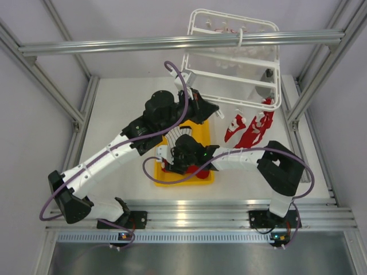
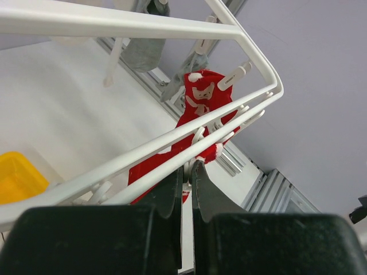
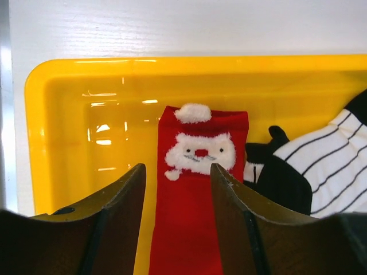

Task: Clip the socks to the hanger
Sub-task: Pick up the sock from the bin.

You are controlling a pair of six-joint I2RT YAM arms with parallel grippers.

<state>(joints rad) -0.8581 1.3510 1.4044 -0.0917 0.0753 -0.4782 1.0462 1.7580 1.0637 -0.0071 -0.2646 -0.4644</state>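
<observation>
Right wrist view puts the right gripper (image 3: 178, 167) low over the yellow tray (image 3: 63, 114), fingers apart and standing either side of a red sock (image 3: 195, 206) that lies flat, its white face patch just beyond the tips. Nothing is clamped there as far as I can see. To my eye the step in hand is picking this sock up. I'd want the fingers to come down squarely and pinch through both layers close to the end with the face, so that enough cloth sticks out past the tips to feed into a clip. The striped sock (image 3: 332, 160) lies just to the right, its black toe touching or nearly touching the red one. A skewed pinch could drag it along too.

At the far right the hanger (image 1: 229, 77) hangs from the beam (image 1: 114, 44), and the hung socks (image 1: 250, 129), red and grey, dangle off its near right edge. The left gripper (image 2: 187, 172) has its fingers together, tips right against the hanger's lower rail; whether it pinches the rail or a clip I can't tell. A free clip (image 2: 235, 74) shows by the corner, beside the hung socks.

The left arm (image 1: 114, 152) reaches across above the tray's far side, so the right arm (image 1: 246, 154) has a tight way up. I'd guess it must swing out to the right, clear of that arm and of the dangling socks.
</observation>
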